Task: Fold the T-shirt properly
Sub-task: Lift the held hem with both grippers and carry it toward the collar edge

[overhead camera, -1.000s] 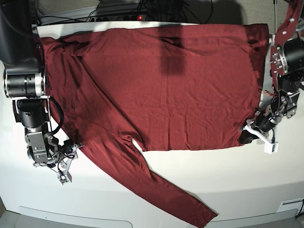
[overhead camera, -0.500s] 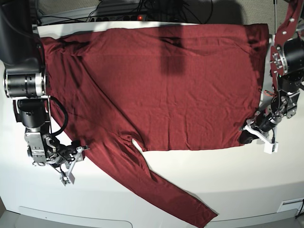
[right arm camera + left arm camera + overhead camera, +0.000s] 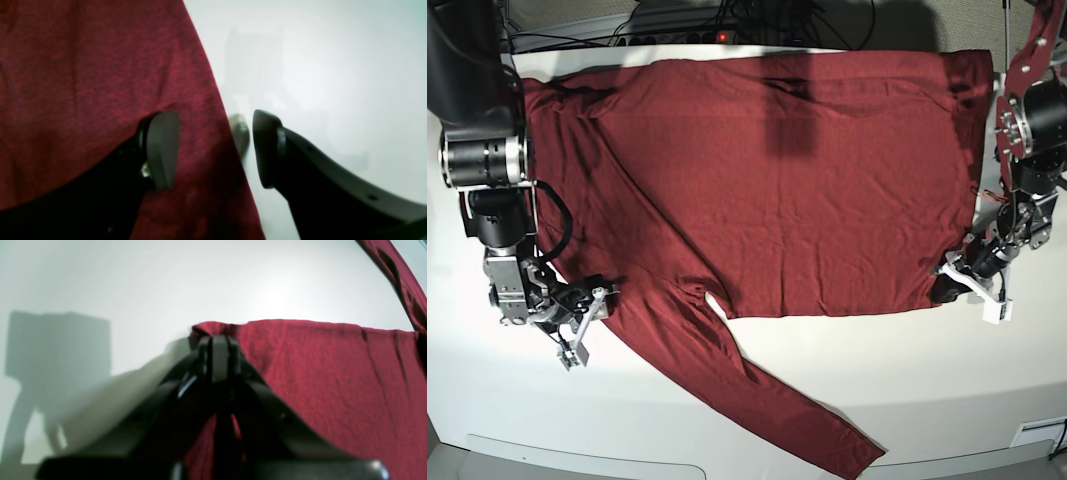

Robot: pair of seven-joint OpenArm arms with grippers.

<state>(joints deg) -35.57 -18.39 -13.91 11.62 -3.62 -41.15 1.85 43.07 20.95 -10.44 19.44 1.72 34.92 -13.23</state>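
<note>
T-shirt (image 3: 767,180): spread flat across the upper and middle of the base view, maroon, unfolded; one long sleeve (image 3: 767,400) running down toward the lower centre of the frame.
Fabric: thin, wrinkly knit; judged light, limp and soft, likely to sag and crease when lifted and to drag along the tabletop rather than slide as one piece.
Where to hold: best at hems, corners and the sleeve edge, where a pinch gathers a firm fold of cloth; a grip in mid-panel likely to catch only the top layer or bunch it.
Left tool (image 3: 949,282): at the middle right of the base view, on the shirt's lower right corner; pressed together in the left wrist view (image 3: 218,350), with the cloth edge at its tip, so pinching the corner of the shirt as far as visible.
Right tool (image 3: 587,318): at the lower left of the base view, beside the shirt's edge near the sleeve root; spread wide in the right wrist view (image 3: 213,146), one finger (image 3: 163,146) over red cloth, the other over bare surface, the cloth edge between them, nothing pinched.
Tabletop (image 3: 907,380): white, bare below the shirt.
Stage: judged early, no fold made yet.
</note>
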